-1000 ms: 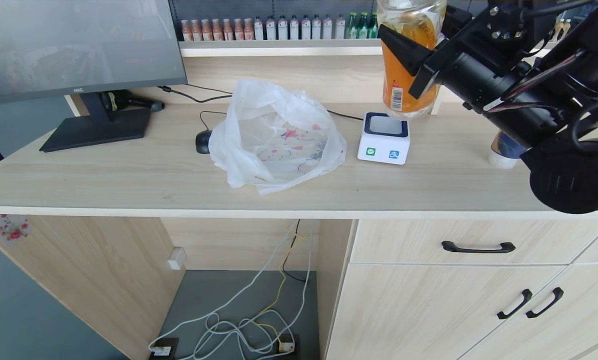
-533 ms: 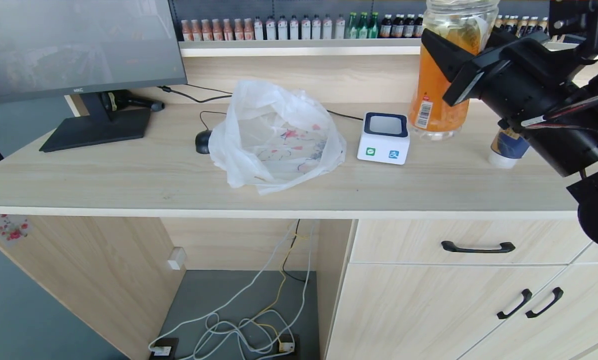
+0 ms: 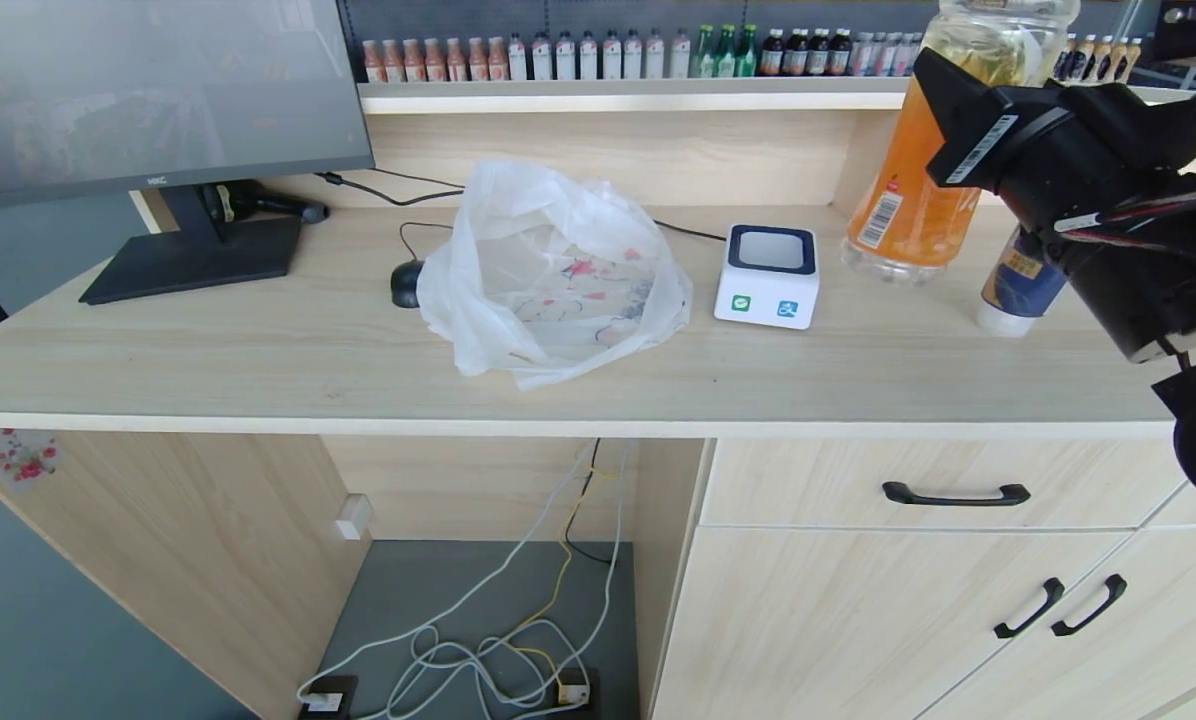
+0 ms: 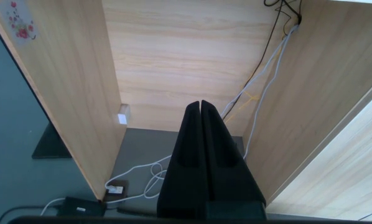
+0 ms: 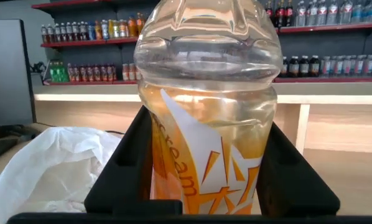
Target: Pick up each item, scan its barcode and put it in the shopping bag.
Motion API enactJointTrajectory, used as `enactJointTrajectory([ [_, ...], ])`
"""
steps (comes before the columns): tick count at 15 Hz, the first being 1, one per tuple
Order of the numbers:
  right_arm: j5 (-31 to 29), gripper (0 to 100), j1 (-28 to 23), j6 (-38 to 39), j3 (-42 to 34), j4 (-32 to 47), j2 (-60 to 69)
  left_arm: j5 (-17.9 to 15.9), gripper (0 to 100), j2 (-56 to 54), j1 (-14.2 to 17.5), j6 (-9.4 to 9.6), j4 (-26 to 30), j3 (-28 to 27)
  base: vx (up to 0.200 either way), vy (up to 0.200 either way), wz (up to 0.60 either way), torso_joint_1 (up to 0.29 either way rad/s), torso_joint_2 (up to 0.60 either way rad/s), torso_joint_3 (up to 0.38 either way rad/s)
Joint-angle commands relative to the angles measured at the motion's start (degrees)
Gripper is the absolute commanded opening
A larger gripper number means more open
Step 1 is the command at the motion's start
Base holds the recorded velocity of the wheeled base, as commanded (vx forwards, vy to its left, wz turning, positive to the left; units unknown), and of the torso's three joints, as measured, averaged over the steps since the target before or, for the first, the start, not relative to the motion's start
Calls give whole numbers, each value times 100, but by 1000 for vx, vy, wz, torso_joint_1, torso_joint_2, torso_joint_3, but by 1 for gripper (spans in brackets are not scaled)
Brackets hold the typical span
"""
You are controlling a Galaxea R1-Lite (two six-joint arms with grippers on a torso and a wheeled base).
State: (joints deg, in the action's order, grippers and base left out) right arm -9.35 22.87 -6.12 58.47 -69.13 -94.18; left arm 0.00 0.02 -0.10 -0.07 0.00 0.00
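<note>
The right gripper [image 3: 948,105] is clamping the orange drink bottle [image 3: 898,205] around its upper body, with a finger pressing on each side. Over the last second it has been carrying the bottle from above the scanner [image 3: 768,276] off to the robot's right. The bottle is now leaning, its base low over the counter [image 3: 258,350] between the scanner and a blue-and-white tube [image 3: 1016,288]. The shopping bag [image 3: 548,270] is sitting open left of the scanner, unmoved. The left gripper [image 4: 201,124] is hanging under the counter, its fingers pressed together.
</note>
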Motion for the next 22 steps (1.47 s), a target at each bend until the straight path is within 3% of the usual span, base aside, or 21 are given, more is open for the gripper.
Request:
enactJointTrajectory([
  [1, -181, 0, 42, 58, 174, 40, -109, 0, 0, -2, 1, -1, 0, 0, 0, 0, 0, 0, 0, 0],
  [9, -260, 0, 86, -30, 332, -303, -206, 0, 0, -2, 1, 7, 0, 0, 0, 0, 0, 0, 0, 0],
  [22, -252, 0, 95, -21, 183, -408, -214, 0, 0, -2, 1, -1, 0, 0, 0, 200, 0, 2, 3, 3],
])
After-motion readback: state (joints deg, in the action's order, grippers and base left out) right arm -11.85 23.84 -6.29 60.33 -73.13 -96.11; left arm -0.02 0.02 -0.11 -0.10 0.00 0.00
